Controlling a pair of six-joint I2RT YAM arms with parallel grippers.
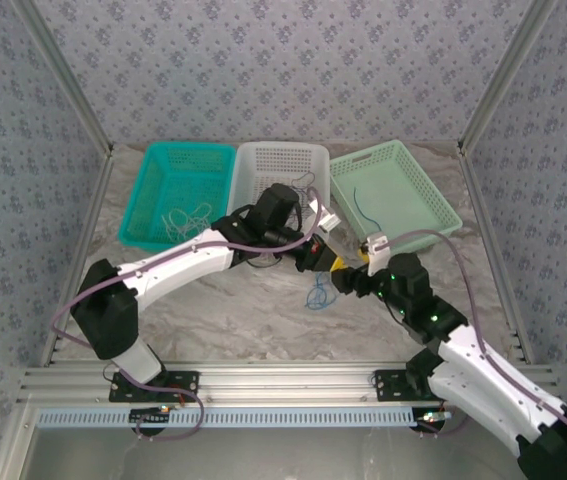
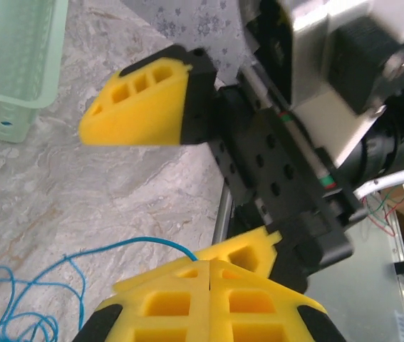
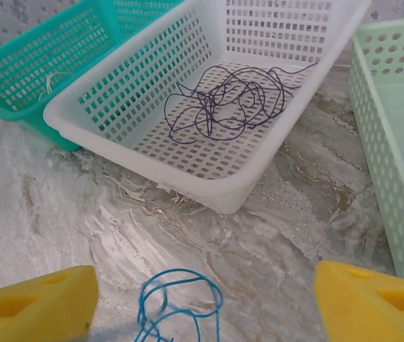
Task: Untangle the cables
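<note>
Where the blue cable lies in a loose tangle on the counter, in front of the white basket, one strand runs from it into the left gripper. That gripper's yellow fingers are pressed together on the strand. Facing it from just beside, the right gripper has its fingers spread wide with nothing clamped. Loops of the blue cable show on the counter below the gap. On the floor of the white basket, the purple cable is bunched in a loose knot. Left of it, the whitish cable lies in the teal basket, near the front wall. On the right, the second blue cable, a single curved length, lies in the green basket. The three baskets stand side by side at the back of the counter. Both arms reach inward from the near edge, and the grippers meet near mid-counter, just ahead of the white and green baskets.
</note>
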